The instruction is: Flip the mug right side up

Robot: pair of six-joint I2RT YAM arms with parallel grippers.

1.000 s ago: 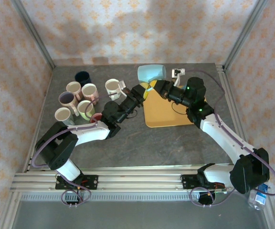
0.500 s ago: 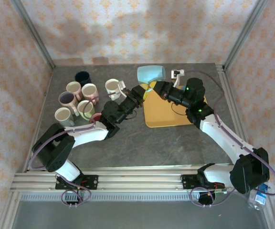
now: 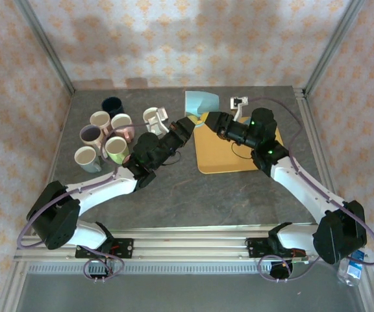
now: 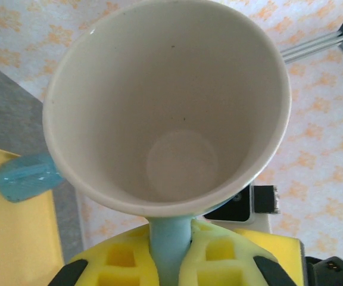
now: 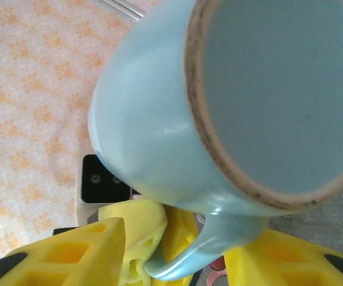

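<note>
Near tray's (image 3: 229,158) far edge and wall (image 3: 193,45), mug (image 3: 200,102) in left gripper (image 4: 170,250)

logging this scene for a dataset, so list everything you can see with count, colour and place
light blue mug: 1, light blue, pale inside, held by its handle near the tray's back left corner
mug cluster: 6, mixed colours including dark blue, upright, back left of the table
white mug: 1, white, just right of the cluster
tray: 1, yellow, right of centre
wrist camera: 1, white and black, on the right arm
table: 1, dark grey
left gripper: yellow fingers, shut on the mug's handle
right gripper: yellow fingers, spread either side of the handle
</note>
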